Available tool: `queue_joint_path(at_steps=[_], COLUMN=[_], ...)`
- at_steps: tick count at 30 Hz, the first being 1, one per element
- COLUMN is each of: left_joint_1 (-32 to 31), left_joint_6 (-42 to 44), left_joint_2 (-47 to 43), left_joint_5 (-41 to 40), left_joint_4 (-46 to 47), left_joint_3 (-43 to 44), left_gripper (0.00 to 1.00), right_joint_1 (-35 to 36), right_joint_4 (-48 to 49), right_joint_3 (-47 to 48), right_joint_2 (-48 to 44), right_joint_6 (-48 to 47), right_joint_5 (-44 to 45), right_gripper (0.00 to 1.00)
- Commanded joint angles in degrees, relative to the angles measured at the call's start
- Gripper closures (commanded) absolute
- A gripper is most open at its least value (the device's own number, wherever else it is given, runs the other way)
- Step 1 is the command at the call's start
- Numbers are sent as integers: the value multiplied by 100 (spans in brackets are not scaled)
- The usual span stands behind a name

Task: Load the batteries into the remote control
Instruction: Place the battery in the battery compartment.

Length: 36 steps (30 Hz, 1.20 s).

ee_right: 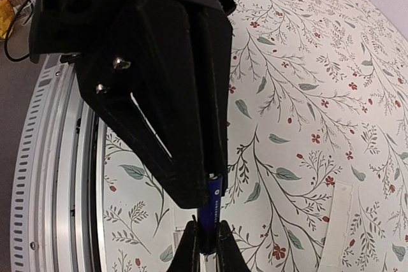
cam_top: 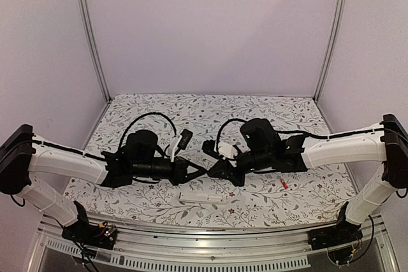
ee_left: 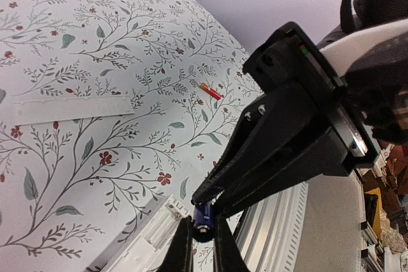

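Right, both sets of jaws meet mid-bench, and the dark battery [ee_left: 203, 216] is pinched between them. The left jaws are closed on one end and the right jaws are clamped on the other, tips nearly touching.

Any writing? The right wrist view catches fine pale print along the dark battery [ee_right: 214, 203], too small to read. No brand is legible anywhere.

From the top camera that battery is hidden, lost among the black fingertips just above the remote [cam_top: 203, 197]. The remote lies flat near the front edge of the floral bench [cam_top: 159, 109]. The left wrist view shows the remote [ee_left: 150, 237] close up, recess showing, right beneath the held battery.

The red battery [cam_top: 284, 183] lies loose off to the right, near the right arm and well apart from the remote. It turns up again in the left wrist view [ee_left: 209, 91].

Only the wrist cameras pick up the cover [ee_left: 73, 107], flat on the bench and apart from the remote.
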Motion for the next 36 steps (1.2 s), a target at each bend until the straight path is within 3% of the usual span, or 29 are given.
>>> queue_joint_path(at_steps=[1,10,11,14,16,30,36], left_joint_1=[-51,-51,-50,-30,-9,634,778], left_joint_6=[64,64,65,217,334,71,103], left_joint_2=[83,84,75,18,-89,-1369,-1547], left_joint_5=[92,80,86,82,-46,-1731,-1832], left_joint_4=[-2,-34,-60,-339,-589,-1928,-1960], left_joint_3=[91,90,99,190,234,-401,-496], left_gripper=[100,99,89,45,36,26,26], right_joint_1=[10,6,5,5,5,451,550], right_joint_4=[-36,-225,-252,-396,-552,-1816,-2240], right_joint_3=[111,63,59,71,96,739,962], right_joint_2=[-88,-61,-61,-29,33,1208,1262], right_joint_6=[-55,-82,-77,-77,-81,-299,-503], right_joint_5=[39,215,246,363,420,1203,1398], right_gripper=[100,100,100,100,100,100,100])
